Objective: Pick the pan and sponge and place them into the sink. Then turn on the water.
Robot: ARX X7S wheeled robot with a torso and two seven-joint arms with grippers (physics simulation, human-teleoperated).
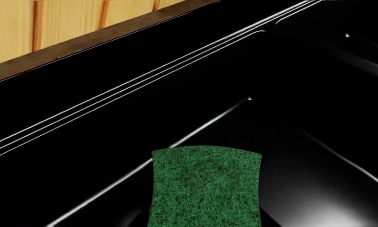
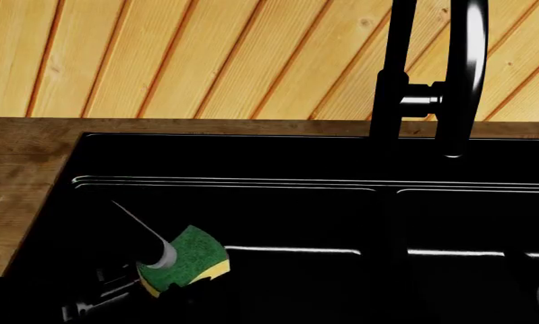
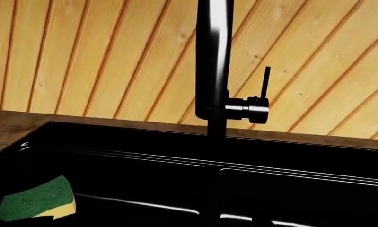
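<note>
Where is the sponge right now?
In the head view the sponge is low on the left, inside the sink's left basin, far left of the tap.

No readable text, label, brand, number or sign on anything.

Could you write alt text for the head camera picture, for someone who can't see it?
A green and yellow sponge hangs over the left basin of a glossy black sink, with dark robot parts at its lower left. A tall black tap rises at the right before a wooden plank wall; no water runs.
</note>
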